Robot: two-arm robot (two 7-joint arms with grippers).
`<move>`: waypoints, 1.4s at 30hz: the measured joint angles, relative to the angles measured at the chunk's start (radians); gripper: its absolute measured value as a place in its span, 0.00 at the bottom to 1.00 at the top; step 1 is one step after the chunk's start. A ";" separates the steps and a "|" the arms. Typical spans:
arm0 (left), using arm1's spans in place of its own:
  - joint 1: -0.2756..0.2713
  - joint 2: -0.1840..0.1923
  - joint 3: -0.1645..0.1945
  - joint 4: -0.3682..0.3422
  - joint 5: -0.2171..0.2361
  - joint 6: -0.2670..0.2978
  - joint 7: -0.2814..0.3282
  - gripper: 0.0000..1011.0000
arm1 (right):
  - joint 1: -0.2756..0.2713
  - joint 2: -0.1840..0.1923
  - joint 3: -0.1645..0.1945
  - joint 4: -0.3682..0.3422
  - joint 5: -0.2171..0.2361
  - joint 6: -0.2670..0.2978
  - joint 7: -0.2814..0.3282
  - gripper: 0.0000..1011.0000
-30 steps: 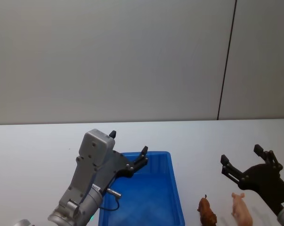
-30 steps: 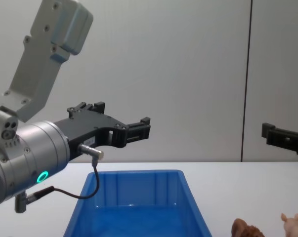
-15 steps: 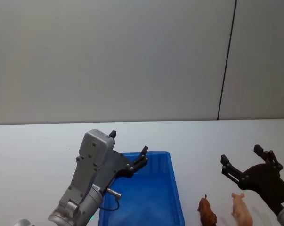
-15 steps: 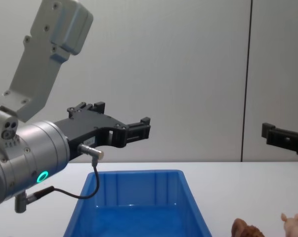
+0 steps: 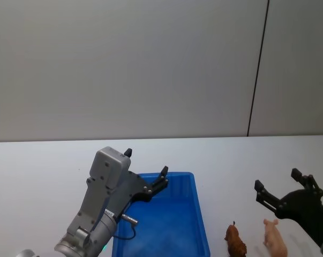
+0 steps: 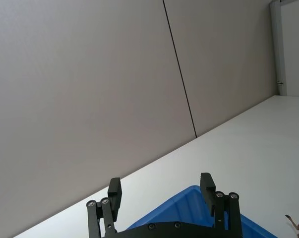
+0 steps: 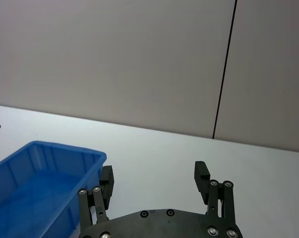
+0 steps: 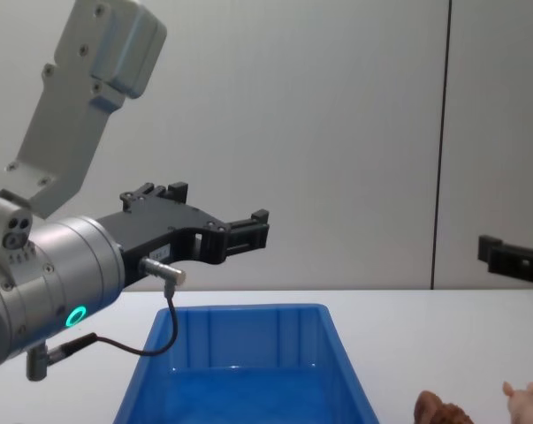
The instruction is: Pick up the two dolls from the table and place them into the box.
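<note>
- Blue plastic box (image 5: 166,222) sits on the white tabletop (image 5: 43,171), well short of the far edge, with its long sides running away from me.
- My left pincer (image 5: 146,162) hangs in the air over the box's far left corner. Its fingers are spread wide with nothing between them.
- From the chest it shows well above the box's rim, reaching forward and to the right. A thin black cable (image 8: 142,349) loops down from its wrist.
- From my left wrist I see its two black fingers standing apart, with the box's far end just below them.
- My right pincer (image 5: 278,179) hovers over the right side of the tabletop. It is released too and grasps nothing.
- Its fingertips reach nearer the far edge than the dolls do, and from the chest it sits high above them.
- Pale pink pig (image 5: 273,238) stands on the tabletop to the right of the box, just under my right pincer's black frame in the head view.
- Brown doll (image 5: 235,241) sits between the box's right wall and the pig. It is near the wall but apart from it, and apart from the pig too.
- Both dolls are on the tabletop outside the box, and neither pincer touches them.
- Grey wall (image 5: 124,69) rises behind the far edge, with a dark upright seam (image 5: 257,69) toward the right.
</note>
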 joint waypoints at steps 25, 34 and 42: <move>0.000 0.000 0.000 0.000 0.000 0.000 0.000 0.99 | -0.048 0.058 0.017 0.051 0.018 0.138 0.084 0.99; 0.000 0.000 0.000 0.000 0.000 0.000 0.000 0.99 | -0.050 0.043 0.003 0.088 0.006 0.175 0.081 0.99; 0.000 0.000 0.000 0.000 0.000 0.000 0.000 0.99 | -0.046 0.031 -0.004 0.112 0.006 0.202 0.078 0.88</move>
